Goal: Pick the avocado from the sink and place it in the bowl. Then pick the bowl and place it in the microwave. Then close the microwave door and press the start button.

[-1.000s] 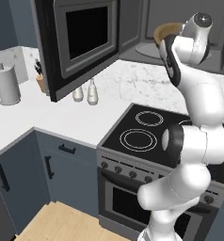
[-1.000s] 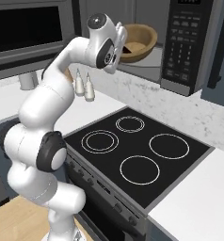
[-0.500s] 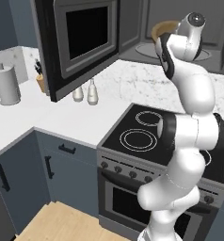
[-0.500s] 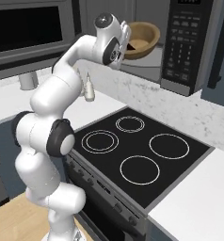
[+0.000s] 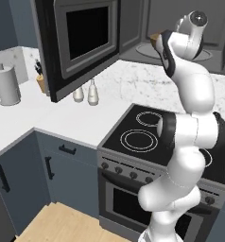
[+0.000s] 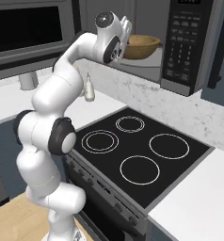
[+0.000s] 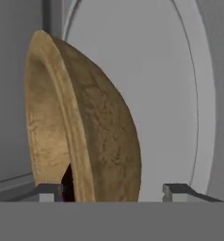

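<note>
Sitting inside the microwave (image 6: 189,52), the bowl (image 6: 139,46) fronts the tool (image 7: 114,190).

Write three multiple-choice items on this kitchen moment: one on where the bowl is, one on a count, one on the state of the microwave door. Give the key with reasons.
1. Where is the bowl?
A. on the stove
B. inside the microwave
C. in a sink

2. How many burner rings does the stove show?
A. two
B. six
C. four

3. How is the microwave door?
A. swung open
B. shut
C. taken off

Key: 1 B, the right base view shows the wooden bowl in the grey cavity beside the keypad. 2 C, four white rings lie on the black top. 3 A, the left base view shows the door standing out over the counter.
</note>
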